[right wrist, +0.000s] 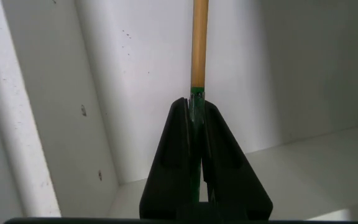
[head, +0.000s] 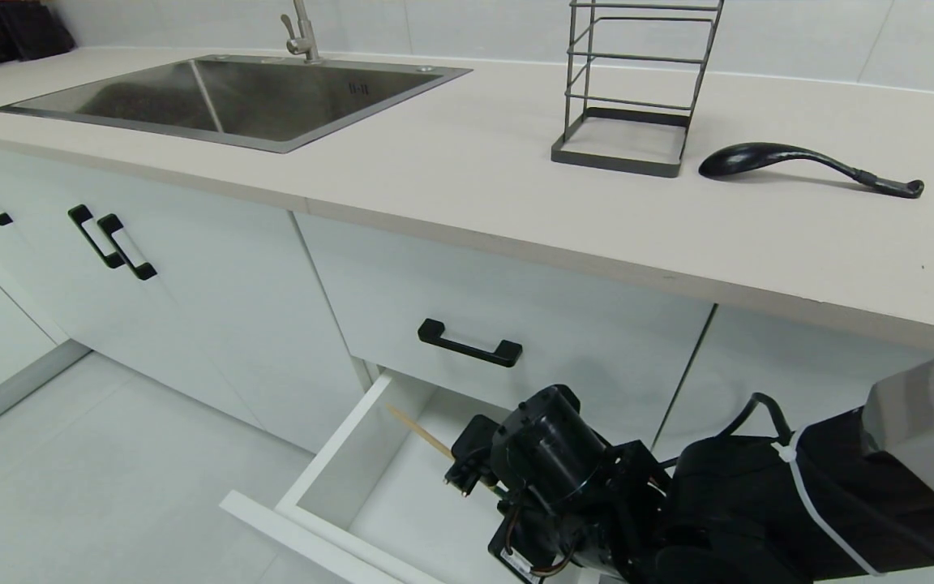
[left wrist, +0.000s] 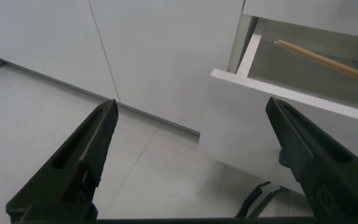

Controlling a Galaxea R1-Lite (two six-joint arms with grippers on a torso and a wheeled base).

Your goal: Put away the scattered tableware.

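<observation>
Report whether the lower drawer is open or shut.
Open: the drawer is pulled out, the right pincer holding a chopstick over its inside.

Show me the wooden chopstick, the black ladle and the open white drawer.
wooden chopstick [right wrist: 199, 43], right wrist view, bare shaft.
black ladle [head: 739, 160], head view, bowl.
open white drawer [head: 341, 454], head view, side wall.
</observation>
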